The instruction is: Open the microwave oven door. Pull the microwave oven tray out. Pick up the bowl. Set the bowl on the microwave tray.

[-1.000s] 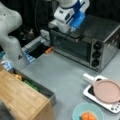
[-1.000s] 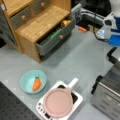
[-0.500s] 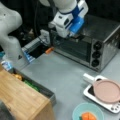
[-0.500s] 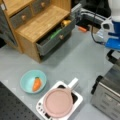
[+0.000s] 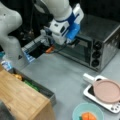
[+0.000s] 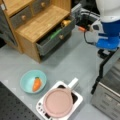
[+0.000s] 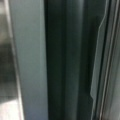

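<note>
The silver microwave oven [image 5: 105,32] stands at a front view's right, and its near corner shows in a front view [image 6: 110,97]. Its dark glass door [image 5: 77,51] stands upright against the oven front. My gripper [image 5: 71,43] is at the door's top edge by the bar handle, with its fingertips hidden behind the blue and white hand [image 6: 107,41]. In the wrist view dark glass [image 7: 67,60] and grey and silver metal fill the frame, very close. The pale teal bowl [image 5: 87,113] [image 6: 33,81] with a carrot in it sits on the table, far from the gripper. The tray is hidden.
A pink pan [image 5: 107,90] [image 6: 58,102] lies on a white slab [image 5: 88,93] [image 6: 77,96] next to the bowl. A wooden cabinet [image 5: 20,100] [image 6: 42,22] has an open drawer [image 6: 53,37] with things inside. The arm's base [image 5: 10,37] rises at a front view's left.
The hand has come down toward the top of the oven door. The bowl, pan and drawer have not moved.
</note>
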Motion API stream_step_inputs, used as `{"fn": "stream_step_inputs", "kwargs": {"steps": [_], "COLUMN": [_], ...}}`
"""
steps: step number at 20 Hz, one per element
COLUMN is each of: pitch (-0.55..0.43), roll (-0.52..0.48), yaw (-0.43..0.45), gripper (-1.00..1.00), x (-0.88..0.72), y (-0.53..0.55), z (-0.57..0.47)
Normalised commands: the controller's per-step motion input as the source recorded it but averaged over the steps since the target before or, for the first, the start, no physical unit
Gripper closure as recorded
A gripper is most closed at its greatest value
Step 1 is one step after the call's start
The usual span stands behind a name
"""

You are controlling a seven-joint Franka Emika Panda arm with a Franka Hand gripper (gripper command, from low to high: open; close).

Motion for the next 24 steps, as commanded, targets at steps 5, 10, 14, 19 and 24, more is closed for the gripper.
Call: {"fn": "stream_step_inputs", "kwargs": {"steps": [5, 10, 14, 19, 24], "pitch": [-0.027, 0.110, 0.078, -0.013, -0.059], "roll": [0.259, 0.492, 0.391, 0.181, 0.071], "yaw": [0.111, 0.174, 0.148, 0.091, 0.073], "gripper": [-1.00, -1.00, -1.00, -1.00, -1.00], "x": [-0.02, -0.02, 0.05, 0.13, 0.16], "y": [-0.47, -0.73, -0.67, -0.26, 0.00], "z": [-0.32, -0.33, -0.27, -0.18, -0.10]}}
